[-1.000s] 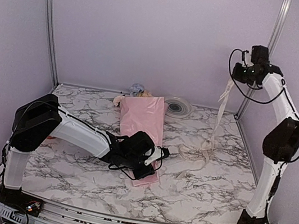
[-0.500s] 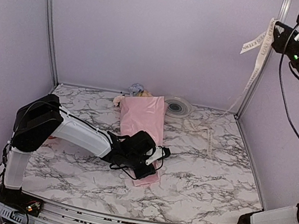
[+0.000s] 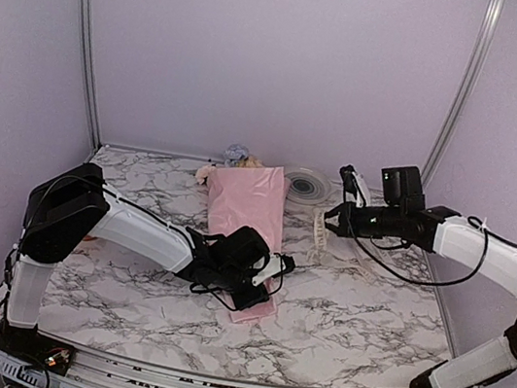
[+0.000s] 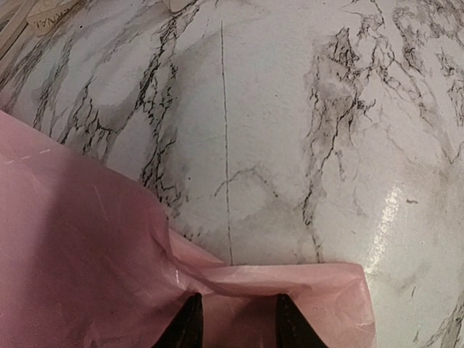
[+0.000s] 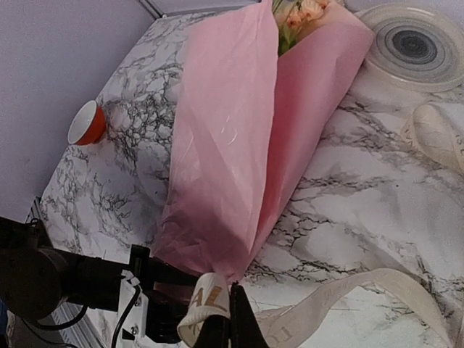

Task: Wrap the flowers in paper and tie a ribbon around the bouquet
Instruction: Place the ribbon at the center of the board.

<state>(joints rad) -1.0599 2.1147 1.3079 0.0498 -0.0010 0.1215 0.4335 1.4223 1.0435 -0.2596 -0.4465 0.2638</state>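
Right wrist view: right hand (image 5: 222,322) pinches ribbon (image 5: 348,290); left hand (image 4: 235,322) clamps bouquet (image 5: 217,145).

Soft even light, faint shadows, glare patch on marble tabletop (image 4: 395,210), sharp focus

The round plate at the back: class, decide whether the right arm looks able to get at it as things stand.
Probably yes. The plate lies bare beyond the right gripper, nothing between them. But that gripper is shut on the ribbon and would have to let go first.

cream ribbon (image 5: 205,303) with dark printed lettering, "AL" legible near the gripper, remainder unreadable
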